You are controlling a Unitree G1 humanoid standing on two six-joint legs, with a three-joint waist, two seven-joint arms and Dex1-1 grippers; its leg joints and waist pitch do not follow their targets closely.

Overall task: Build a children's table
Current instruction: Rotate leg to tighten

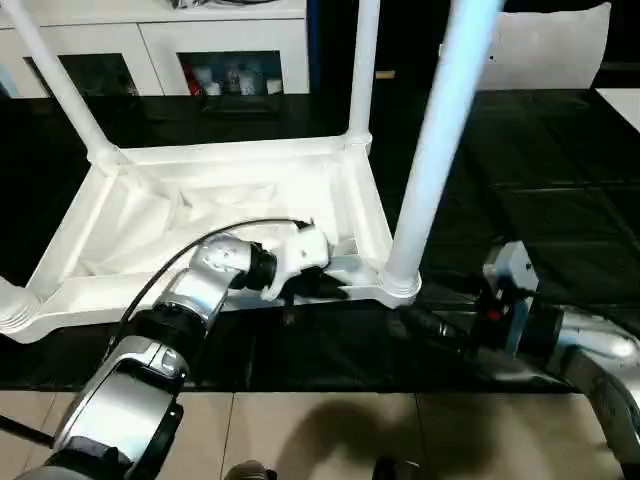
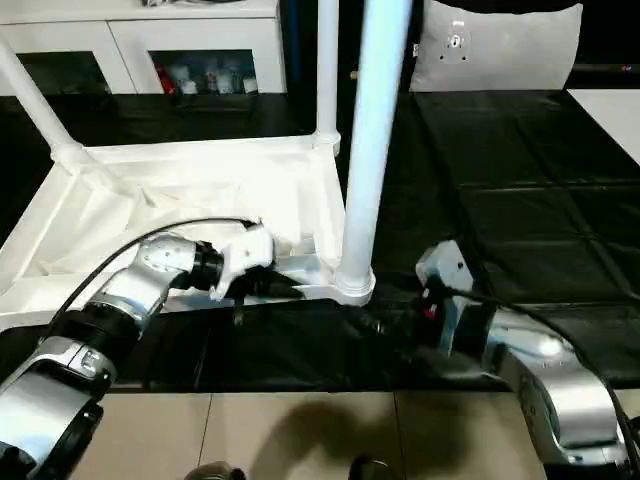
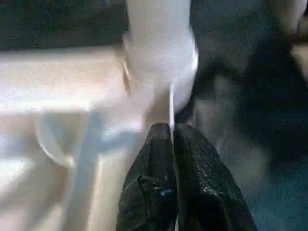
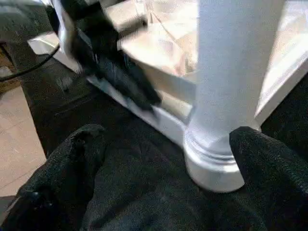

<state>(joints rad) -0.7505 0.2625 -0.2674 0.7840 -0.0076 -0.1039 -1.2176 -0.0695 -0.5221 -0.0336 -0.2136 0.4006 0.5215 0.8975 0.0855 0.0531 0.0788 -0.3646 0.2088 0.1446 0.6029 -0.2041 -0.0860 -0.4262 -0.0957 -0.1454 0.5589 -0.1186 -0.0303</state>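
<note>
The small white plastic table (image 1: 230, 210) lies upside down. Left gripper (image 3: 172, 129), fingers pressed together, moves over its near rim; right gripper (image 4: 163, 159) gapes beside the near tapered white leg (image 1: 435, 140).

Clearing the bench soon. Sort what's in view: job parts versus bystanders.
Job:
- upside-down table top
- near-corner leg standing in its socket
- far-corner leg
- left rear leg

Bystanders:
- white glass-doored cabinet
- black work surface
- white panel behind
</note>
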